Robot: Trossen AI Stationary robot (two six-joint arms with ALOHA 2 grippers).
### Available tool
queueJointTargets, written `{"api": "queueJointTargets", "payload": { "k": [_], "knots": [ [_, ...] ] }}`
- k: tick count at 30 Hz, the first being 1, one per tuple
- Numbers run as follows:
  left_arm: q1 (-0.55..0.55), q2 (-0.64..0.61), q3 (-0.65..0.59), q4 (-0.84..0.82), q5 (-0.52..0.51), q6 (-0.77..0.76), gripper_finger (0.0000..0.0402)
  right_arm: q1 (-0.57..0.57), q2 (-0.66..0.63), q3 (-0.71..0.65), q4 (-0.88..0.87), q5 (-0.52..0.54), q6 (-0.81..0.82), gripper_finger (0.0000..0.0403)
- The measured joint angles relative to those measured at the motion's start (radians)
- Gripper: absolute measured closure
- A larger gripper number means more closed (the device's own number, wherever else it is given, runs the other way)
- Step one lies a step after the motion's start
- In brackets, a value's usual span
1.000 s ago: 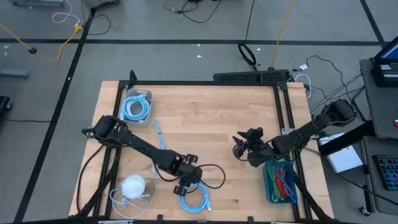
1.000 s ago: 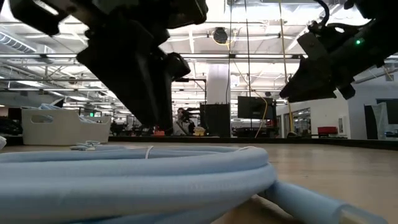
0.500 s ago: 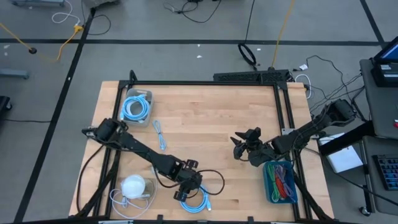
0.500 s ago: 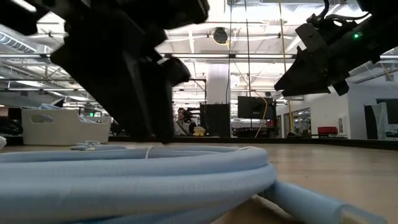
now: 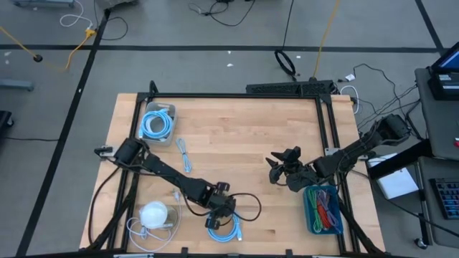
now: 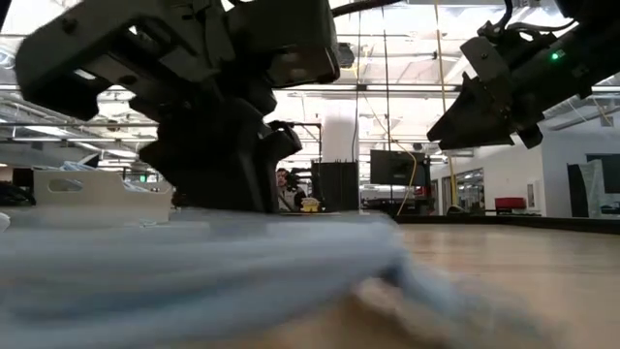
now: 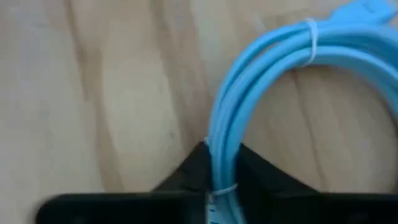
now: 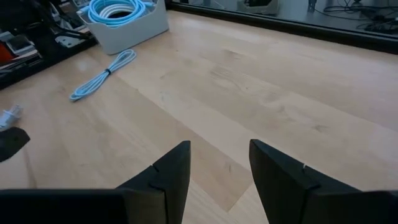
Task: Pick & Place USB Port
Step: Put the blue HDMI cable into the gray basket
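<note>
A light blue cable coil (image 5: 224,228), bound with white ties, lies near the table's near edge; it fills the left wrist view (image 7: 292,68) and shows blurred in the low view (image 6: 194,271). My left gripper (image 5: 218,210) (image 7: 214,183) stands over the coil's far side and is shut on it. My right gripper (image 5: 275,169) (image 8: 219,168) hovers open above bare wood at the right, next to a bin of coloured cables (image 5: 323,209). My left gripper pinches the bundled strands on one side of the coil's loop (image 7: 219,140) between its two fingers, several strands together. The fingers come from above and lie across the strands. The rest of the loop (image 7: 323,43) spreads over the wood beyond the fingertips.
A white bin with another blue coil (image 5: 158,122) stands at the far left. A thin blue cable (image 5: 185,154) lies on the wood. A white round object with white cord (image 5: 153,213) sits near left. A black cable loops (image 5: 247,204) beside my left gripper.
My left gripper has sunk lower onto the blue coil and shifted slightly toward the near edge. The coil, sharp in the low view before, now shows blurred there, so it is moving. My right gripper has tipped a little and then held still.
</note>
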Motion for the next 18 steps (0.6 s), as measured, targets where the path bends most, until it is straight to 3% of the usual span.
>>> {"api": "queueJointTargets", "payload": {
  "k": [3, 9, 14, 18],
  "knots": [
    [0.000, -0.013, -0.001, -0.014, -0.097, -0.023, 0.0362, 0.000, 0.000, 0.000, 0.000, 0.000, 0.000, 0.0246],
    [0.029, -0.130, 0.000, -0.236, -0.463, -0.183, 0.0362, 0.000, 0.000, 0.000, 0.001, -0.001, 0.001, 0.0246],
    [0.098, -0.320, 0.003, -0.615, -0.756, -0.551, 0.0362, 0.002, 0.000, 0.000, 0.008, -0.002, 0.003, 0.0246],
    [0.170, -0.451, 0.003, -1.072, -0.838, -0.977, 0.0362, 0.002, 0.000, 0.000, 0.008, -0.017, -0.006, 0.0246]
  ]
}}
